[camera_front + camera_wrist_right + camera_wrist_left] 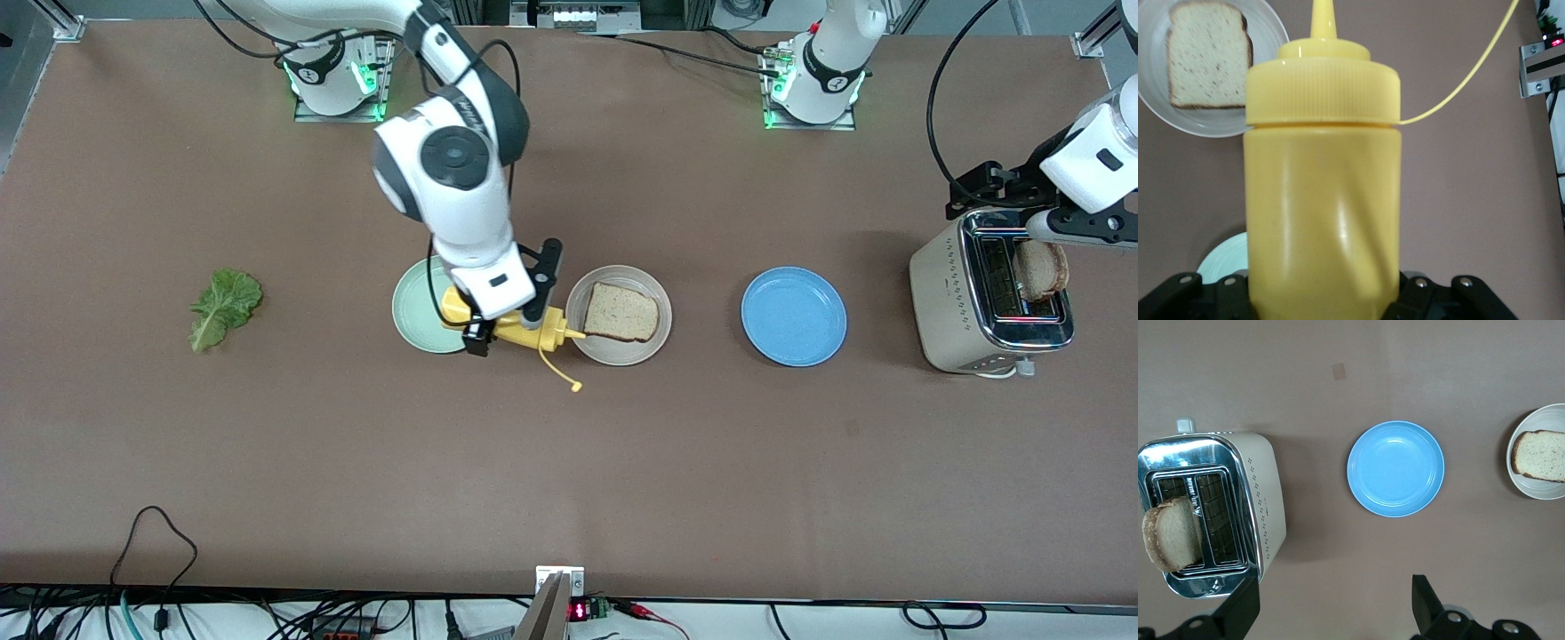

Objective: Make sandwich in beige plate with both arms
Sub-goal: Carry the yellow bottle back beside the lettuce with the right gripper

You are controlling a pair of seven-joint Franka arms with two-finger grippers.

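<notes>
The beige plate lies mid-table and holds one bread slice. My right gripper is shut on a yellow squeeze bottle, which is tipped on its side over the gap between the mint-green plate and the beige plate. Its nozzle points at the beige plate's rim. The right wrist view is filled by the bottle, with the bread slice past its nozzle. A second bread slice stands in the toaster. My left gripper hangs open above the toaster's edge. A lettuce leaf lies toward the right arm's end.
A blue plate sits empty between the beige plate and the toaster. The bottle's cap dangles on a thin yellow strap just nearer the front camera than the bottle. Cables run along the table's front edge.
</notes>
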